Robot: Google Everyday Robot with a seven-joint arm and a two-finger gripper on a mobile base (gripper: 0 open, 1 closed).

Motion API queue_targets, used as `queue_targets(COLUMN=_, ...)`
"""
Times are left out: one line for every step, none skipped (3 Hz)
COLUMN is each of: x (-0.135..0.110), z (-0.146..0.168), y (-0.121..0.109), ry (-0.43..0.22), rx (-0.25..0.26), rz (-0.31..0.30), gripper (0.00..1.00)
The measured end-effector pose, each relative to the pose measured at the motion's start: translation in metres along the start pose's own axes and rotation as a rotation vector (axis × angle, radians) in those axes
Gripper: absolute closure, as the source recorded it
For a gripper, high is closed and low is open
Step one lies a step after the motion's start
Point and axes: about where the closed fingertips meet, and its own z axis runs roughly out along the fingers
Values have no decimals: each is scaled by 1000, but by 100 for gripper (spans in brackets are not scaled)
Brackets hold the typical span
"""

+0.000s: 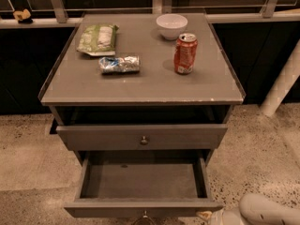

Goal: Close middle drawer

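The middle drawer (143, 179) of the grey cabinet is pulled far out and empty. Its front panel (140, 208) is at the bottom of the view, with its small round knob (144, 215) at the frame's lower edge. My gripper (210, 216) comes in at the bottom right on a white arm (265, 211). It is close to the right end of that drawer's front. Whether it touches the front cannot be told.
The drawer above (143, 137) stands slightly out, with a dark gap under the tabletop. On the tabletop (140, 86) are a red soda can (185, 53), a white bowl (171, 26), a green snack bag (97, 39) and a silver packet (119, 64). A white post (281, 86) stands at the right.
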Motion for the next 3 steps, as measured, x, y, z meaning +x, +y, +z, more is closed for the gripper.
queue_targets(x=-15, z=-6, y=-40, ry=-28, rx=32, rz=62, gripper=0)
queue_targets(x=-35, z=-22, y=-83, ry=-48, rx=90, rz=118, gripper=0)
queue_targets(x=-35, z=-22, y=-83, ry=-48, rx=90, rz=118, gripper=0)
